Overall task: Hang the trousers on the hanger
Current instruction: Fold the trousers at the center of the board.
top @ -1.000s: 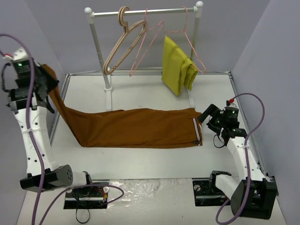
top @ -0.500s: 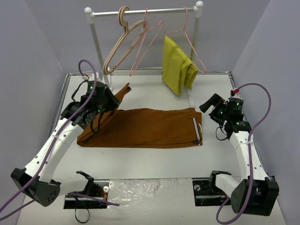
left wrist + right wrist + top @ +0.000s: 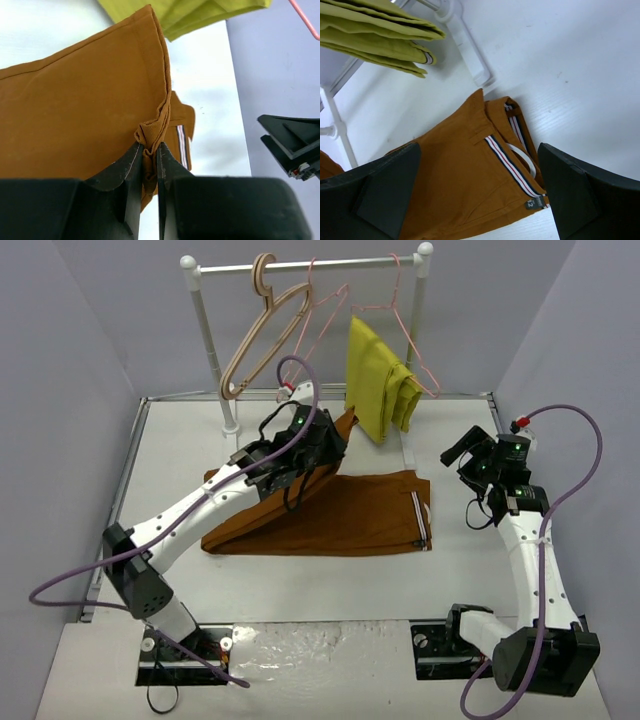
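**Top view.** The rack [image 3: 310,262] stands at the back of the worktop [image 3: 180,440]. A wooden hanger [image 3: 250,345] hangs at the left of its rail. The hanger [image 3: 303,350], pink and bare, hangs just right of that. Another pink hanger [image 3: 411,340] near the rail's right end carries a folded yellow garment [image 3: 375,380].

The trousers [image 3: 350,520] lie flat on the worktop in front of the rack, with the striped waistband [image 3: 420,518] toward the rack's right post. One leg is folded back over the rest. The left tool [image 3: 338,433] holds the end of that leg up in front of the rack's middle, just left of the yellow garment. The right tool [image 3: 458,452] hovers in front of the rack's right post, near the waistband but clear of the cloth.

**Left wrist view.** The left tool's two dark fingers are clamped on a bunched fold at the edge of the trouser leg. The brown cloth spreads away from the grip toward the rack, and the yellow garment's lower edge shows beyond it. The waistband stripe shows past the fold, and the right tool shows at the frame's right side.

**Right wrist view.** The right tool's fingers stand wide apart with nothing between them. Below them lie the waistband and its small label. The rack's foot and the hanging yellow garment are farther back.
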